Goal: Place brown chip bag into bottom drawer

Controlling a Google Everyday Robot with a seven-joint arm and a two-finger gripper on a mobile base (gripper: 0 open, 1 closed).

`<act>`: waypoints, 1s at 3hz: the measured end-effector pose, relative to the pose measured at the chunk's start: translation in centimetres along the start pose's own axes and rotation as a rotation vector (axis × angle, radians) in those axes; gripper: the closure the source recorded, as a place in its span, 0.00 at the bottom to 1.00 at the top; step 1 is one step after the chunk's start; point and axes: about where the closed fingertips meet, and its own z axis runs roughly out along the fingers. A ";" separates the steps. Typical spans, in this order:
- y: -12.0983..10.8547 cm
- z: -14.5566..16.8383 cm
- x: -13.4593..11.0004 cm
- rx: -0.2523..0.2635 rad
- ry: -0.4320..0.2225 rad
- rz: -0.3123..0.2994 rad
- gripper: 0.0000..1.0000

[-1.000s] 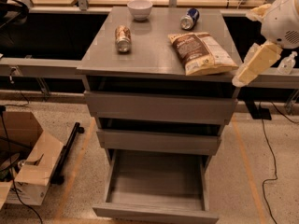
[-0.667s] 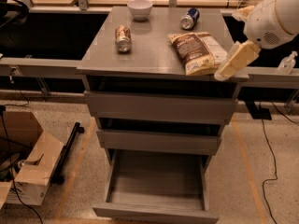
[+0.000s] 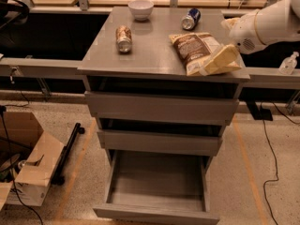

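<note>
The brown chip bag lies flat on the right front part of the grey cabinet top, dark brown end toward the back, cream-yellow end toward the front. My gripper comes in from the right on a white arm; its cream finger lies over the bag's right front corner. The bottom drawer is pulled open below and is empty. The two drawers above it are nearly shut.
On the cabinet top stand a white bowl, a lying brown can and a lying blue can. A cardboard box sits on the floor at left. Cables run on the floor at right.
My gripper has moved left from beyond the cabinet's right edge onto the bag's right front corner. The bag and drawers have not moved.
</note>
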 end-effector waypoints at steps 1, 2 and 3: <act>-2.1 3.6 1.4 -0.029 -0.034 0.057 0.00; -3.7 6.9 2.5 -0.068 -0.039 0.085 0.00; -4.4 9.2 3.4 -0.091 -0.044 0.128 0.00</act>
